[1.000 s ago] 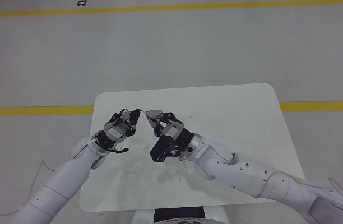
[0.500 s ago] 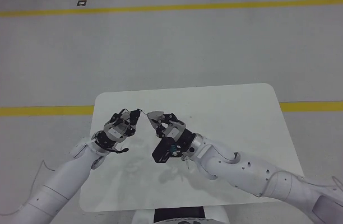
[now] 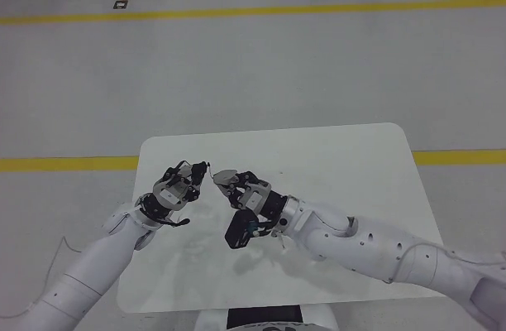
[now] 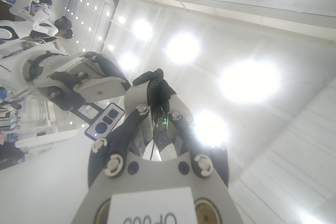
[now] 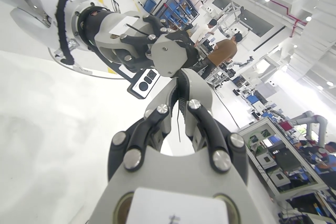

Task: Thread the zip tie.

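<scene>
Zip tie (image 4: 156, 116) pinched inside left gripper (image 4: 156, 81)

The zip tie (image 5: 179, 120) is vanishing between the pressed-together fingers (image 5: 199, 89) of the right gripper (image 5: 181, 74); its head, perhaps inside the left gripper (image 4: 157, 76), is looking too small to tell.

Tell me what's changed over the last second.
The right gripper eased slightly back toward the robot, away from the left gripper, and its forearm swung outward. Both grippers stayed shut on the zip tie, and the left arm kept its place above the table.
</scene>
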Action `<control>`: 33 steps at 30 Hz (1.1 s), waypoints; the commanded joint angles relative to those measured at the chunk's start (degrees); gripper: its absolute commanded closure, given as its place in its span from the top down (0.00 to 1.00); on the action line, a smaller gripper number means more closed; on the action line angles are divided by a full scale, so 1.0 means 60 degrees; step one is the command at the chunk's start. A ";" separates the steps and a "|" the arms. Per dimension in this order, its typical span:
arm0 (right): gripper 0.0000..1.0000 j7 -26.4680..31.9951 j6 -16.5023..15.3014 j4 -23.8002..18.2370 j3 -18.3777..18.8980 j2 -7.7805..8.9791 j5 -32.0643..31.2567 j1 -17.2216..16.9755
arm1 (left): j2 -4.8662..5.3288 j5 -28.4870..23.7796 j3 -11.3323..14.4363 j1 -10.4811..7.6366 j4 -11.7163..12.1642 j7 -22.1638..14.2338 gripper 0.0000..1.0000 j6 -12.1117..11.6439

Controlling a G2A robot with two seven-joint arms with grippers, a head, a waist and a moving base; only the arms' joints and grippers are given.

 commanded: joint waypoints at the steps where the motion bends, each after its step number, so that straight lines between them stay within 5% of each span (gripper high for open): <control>1: 0.00 0.0072 -0.0092 -0.0039 0.0000 0.0033 0.0000 0.0029 | 0.0000 0.0000 0.0000 0.0000 0.0000 0.0000 0.00 0.0000; 33: 0.00 0.0482 0.0182 -0.0083 0.0000 0.0661 0.0000 -0.0199 | 0.0000 0.0000 0.0000 0.0000 0.0000 0.0000 0.00 0.0000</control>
